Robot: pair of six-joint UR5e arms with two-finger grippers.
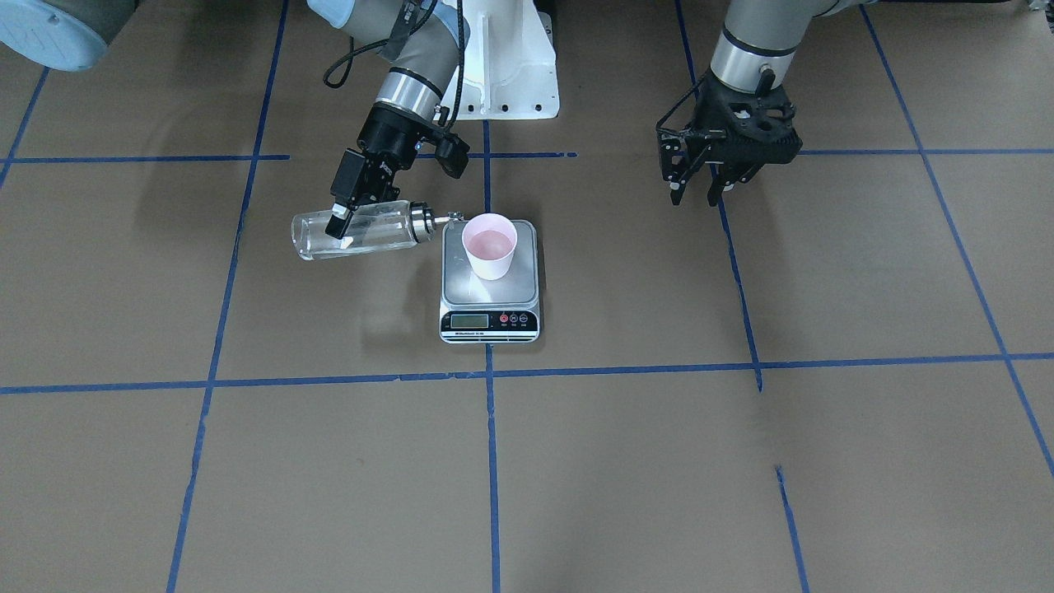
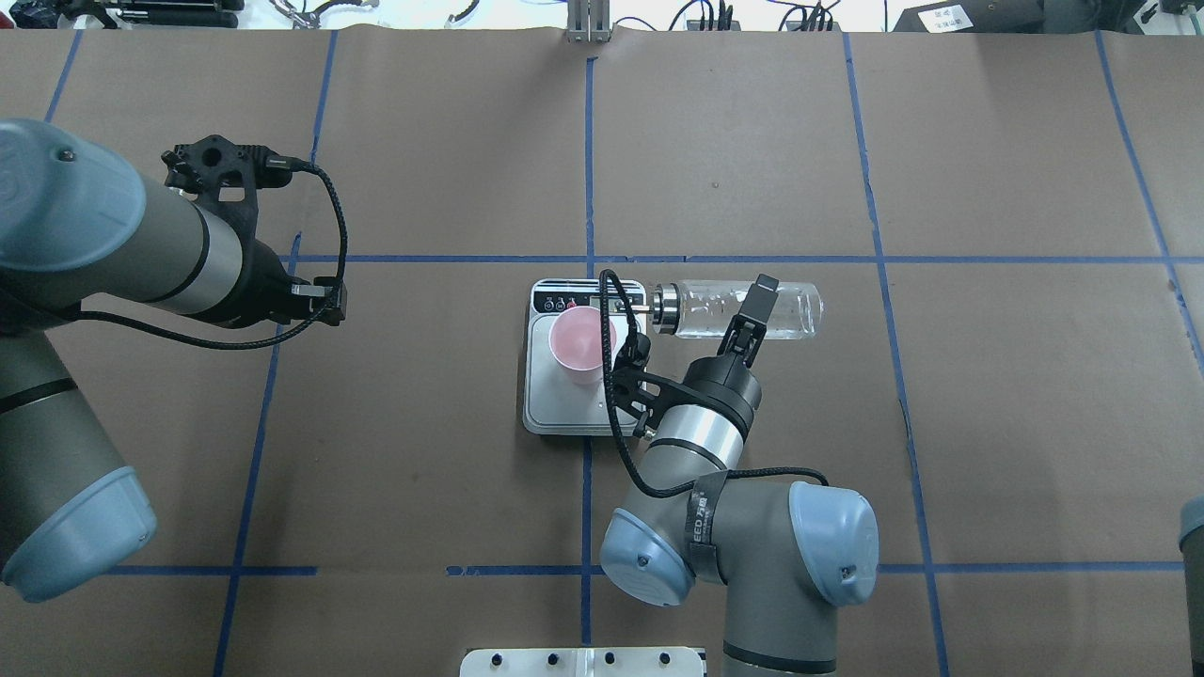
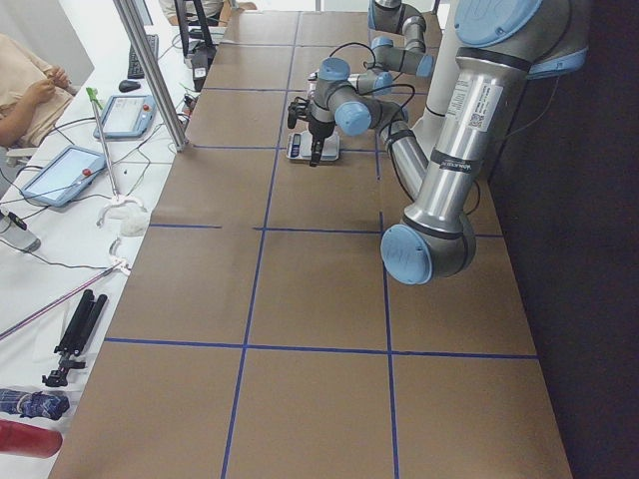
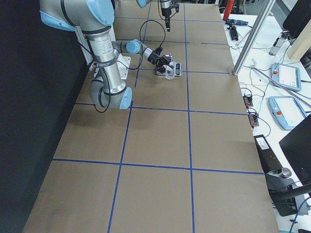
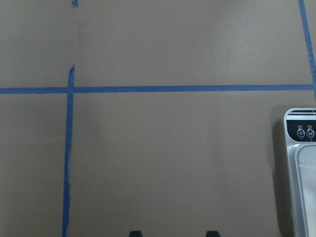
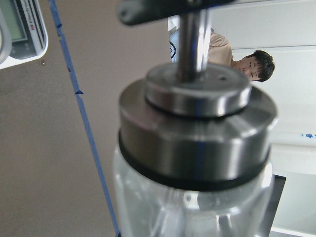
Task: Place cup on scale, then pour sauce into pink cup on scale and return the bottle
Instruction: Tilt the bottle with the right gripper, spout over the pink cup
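Observation:
The pink cup [image 1: 490, 245] stands upright on the steel platform of the scale [image 1: 490, 321], toward its back. My right gripper [image 1: 346, 231] is shut on the clear glass bottle [image 1: 370, 233] and holds it lying horizontal above the table. The bottle's silver cap and spout [image 1: 435, 219] point at the cup's rim, just beside it. The clear sauce barely shows in the bottle. From overhead, the bottle [image 2: 701, 310] lies to the right of the cup [image 2: 583, 343]. My left gripper [image 1: 694, 198] is open and empty, well off to the side; its fingertips [image 5: 136, 232] show in the left wrist view.
Brown paper with blue tape lines covers the table. The robot's white base plate [image 1: 510, 74] sits behind the scale. Tablets [image 3: 60, 175] and cables lie on a side bench, and a seated person [image 3: 25, 80] is beyond the table edge.

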